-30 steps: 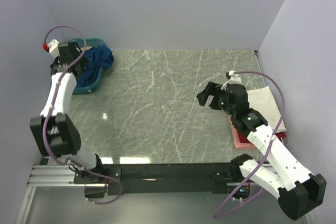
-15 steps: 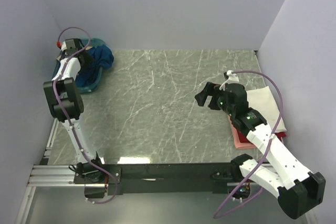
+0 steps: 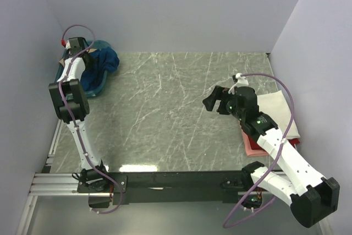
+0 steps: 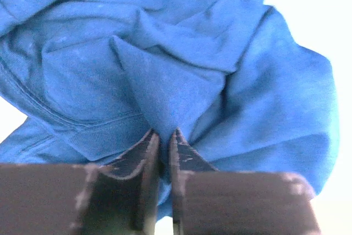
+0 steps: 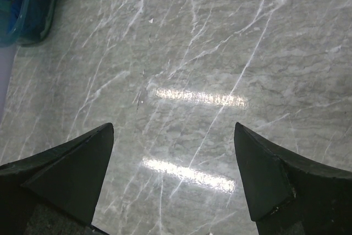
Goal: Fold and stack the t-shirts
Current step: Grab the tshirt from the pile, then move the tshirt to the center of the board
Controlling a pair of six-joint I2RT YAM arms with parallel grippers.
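A dark blue t-shirt (image 3: 105,60) lies crumpled in the teal basket (image 3: 92,89) at the far left corner. My left gripper (image 3: 81,54) reaches down into it. In the left wrist view, the left gripper (image 4: 163,134) is shut on a raised fold of the blue t-shirt (image 4: 165,89). My right gripper (image 3: 211,100) hovers over the bare table right of centre. In the right wrist view, the right gripper (image 5: 173,130) is open with nothing between its fingers. Folded t-shirts are stacked at the right edge, a cream-white one (image 3: 278,108) over a red one (image 3: 252,146).
The grey marble table (image 3: 165,108) lies between the basket and the stack. Lilac walls close in the left, back and right sides. The basket's edge (image 5: 22,9) shows at the top left of the right wrist view.
The left arm has moved down into the basket, and its jaws have closed on a fold of the blue shirt. The right gripper has drifted slightly left.
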